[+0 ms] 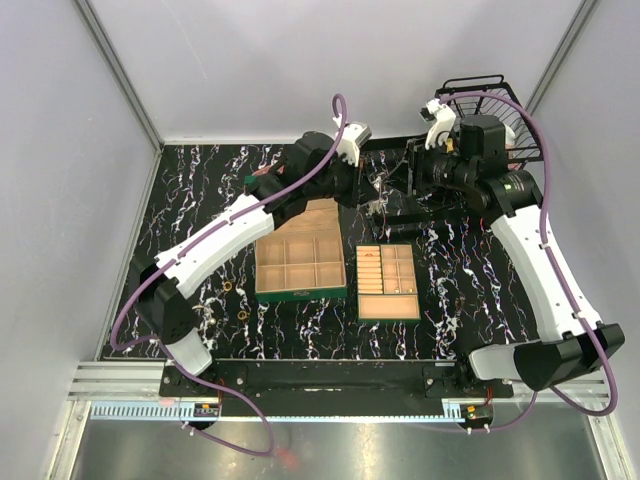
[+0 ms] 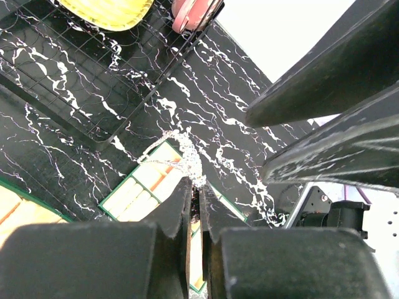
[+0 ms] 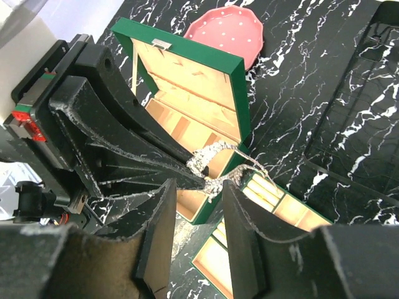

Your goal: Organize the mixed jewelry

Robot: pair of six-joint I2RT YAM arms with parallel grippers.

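Currently the left end effector (image 2: 194, 194) clenches a tangled silvery chain necklace (image 2: 186, 157), held aloft just beyond the green hinged box with tan compartments (image 3: 240, 93). The right end effector (image 3: 199, 187) stands released, jaws apart around the chain. Judged step: sorting this chain. The next move calls for lowering it into a box compartment.

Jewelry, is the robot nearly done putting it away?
Not yet. Done: nothing shows inside the green box from above. In hand: the left gripper pinches a silvery chain, the right gripper open beside it. Still to do: gold rings lie on the table beside the box.
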